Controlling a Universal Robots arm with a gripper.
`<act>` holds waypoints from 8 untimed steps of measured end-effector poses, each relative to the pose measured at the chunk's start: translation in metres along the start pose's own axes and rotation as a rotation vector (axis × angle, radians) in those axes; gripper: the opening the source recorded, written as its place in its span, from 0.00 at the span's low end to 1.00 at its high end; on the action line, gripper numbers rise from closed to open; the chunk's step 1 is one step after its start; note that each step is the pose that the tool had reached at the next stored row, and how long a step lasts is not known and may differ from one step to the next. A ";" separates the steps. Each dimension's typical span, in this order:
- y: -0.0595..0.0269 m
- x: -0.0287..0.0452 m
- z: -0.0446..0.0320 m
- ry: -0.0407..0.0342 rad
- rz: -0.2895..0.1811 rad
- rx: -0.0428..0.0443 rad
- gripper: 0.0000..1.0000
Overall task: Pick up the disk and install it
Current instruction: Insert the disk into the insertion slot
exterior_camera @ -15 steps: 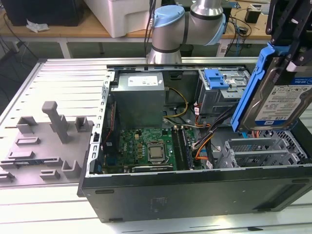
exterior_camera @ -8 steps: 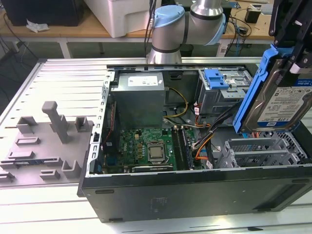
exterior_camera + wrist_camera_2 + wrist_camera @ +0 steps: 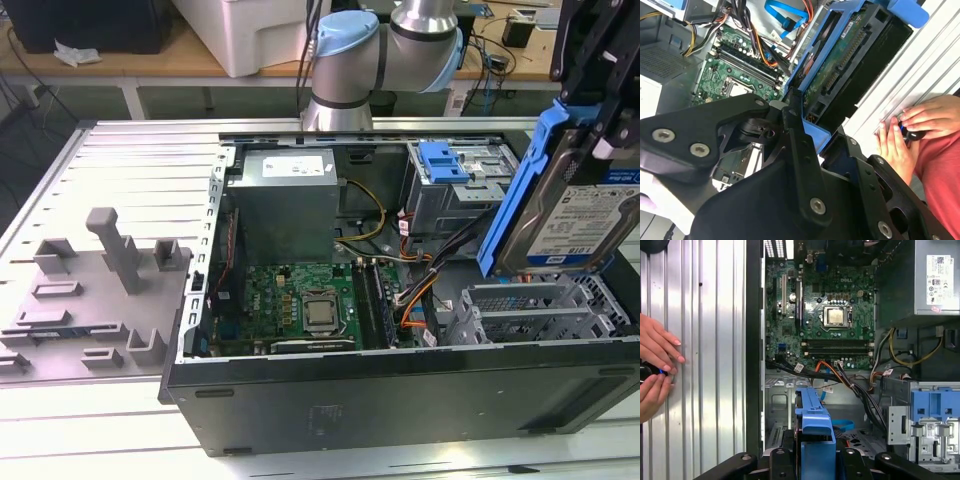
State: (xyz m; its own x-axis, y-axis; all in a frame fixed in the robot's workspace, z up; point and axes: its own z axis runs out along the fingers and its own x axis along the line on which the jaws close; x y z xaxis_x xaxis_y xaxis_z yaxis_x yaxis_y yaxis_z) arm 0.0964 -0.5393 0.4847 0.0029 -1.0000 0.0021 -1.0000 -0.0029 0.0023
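Note:
My gripper [image 3: 592, 120] is shut on the disk [image 3: 585, 205], a silver hard drive with a white-and-blue label and blue side rails. It hangs tilted on edge over the open computer case [image 3: 400, 390], at the exterior view's right, above the empty grey drive bays [image 3: 540, 310]. In the second wrist view the black fingers [image 3: 796, 131] clamp the blue frame, and the disk [image 3: 845, 65] shows its green circuit side. In the first wrist view the disk's blue rail [image 3: 812, 422] stands out from the gripper [image 3: 812, 460] over the case floor.
Inside the case lie the motherboard [image 3: 300, 300], the grey power supply [image 3: 285, 195], bundled cables [image 3: 420, 270] and a drive cage with a blue bracket [image 3: 445, 160]. A grey fixture [image 3: 110, 270] sits on the ribbed table at the left. A person's hands [image 3: 655, 365] rest beside the case.

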 end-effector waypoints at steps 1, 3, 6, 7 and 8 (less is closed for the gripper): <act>-0.0001 0.0001 0.0004 0.0000 0.000 0.0000 0.37; -0.0005 0.0003 0.0010 0.0002 0.000 -0.0001 0.37; -0.0012 0.0006 0.0021 0.0000 0.000 0.0000 0.37; -0.0014 0.0007 0.0025 0.0000 0.000 0.0000 0.37; -0.0017 0.0007 0.0028 0.0000 0.000 0.0000 0.37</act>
State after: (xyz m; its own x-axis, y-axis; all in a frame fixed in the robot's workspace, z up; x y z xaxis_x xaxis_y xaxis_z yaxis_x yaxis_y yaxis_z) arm 0.0981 -0.5400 0.4819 0.0029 -1.0000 0.0022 -1.0000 -0.0029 0.0023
